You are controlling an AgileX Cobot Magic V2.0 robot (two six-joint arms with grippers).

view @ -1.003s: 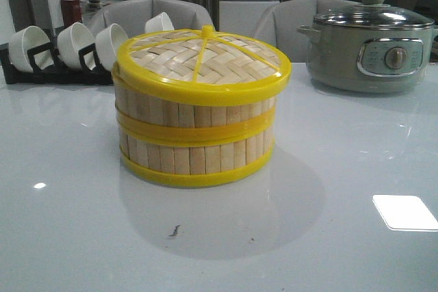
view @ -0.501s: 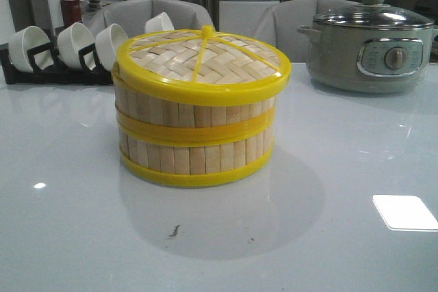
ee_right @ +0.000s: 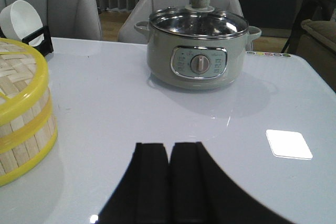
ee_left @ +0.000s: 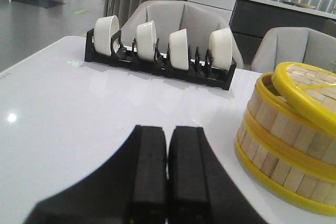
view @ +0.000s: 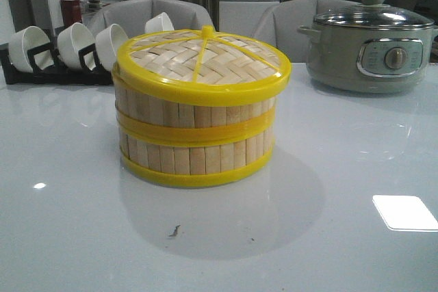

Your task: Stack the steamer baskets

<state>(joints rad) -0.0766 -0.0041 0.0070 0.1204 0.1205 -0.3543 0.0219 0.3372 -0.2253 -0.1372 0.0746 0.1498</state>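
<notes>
Nothing on the table has moved since the earlier frames. Two baskets [view: 198, 138] stand stacked one on the other mid-table, capped by one woven lid [view: 202, 59]. Four white bowls [ee_left: 148, 40] sit on edge in one black rack [ee_left: 157, 66]; one grey-green pot [view: 369, 46] stands far right. The left gripper [ee_left: 167, 174] and right gripper [ee_right: 169, 179] both have jaws pressed together, holding nothing, above the glossy white table [view: 68, 223]. Grey chairs [view: 147, 11] stand behind.

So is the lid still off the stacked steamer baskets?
No, the woven lid sits on top of the two stacked steamer baskets.
</notes>
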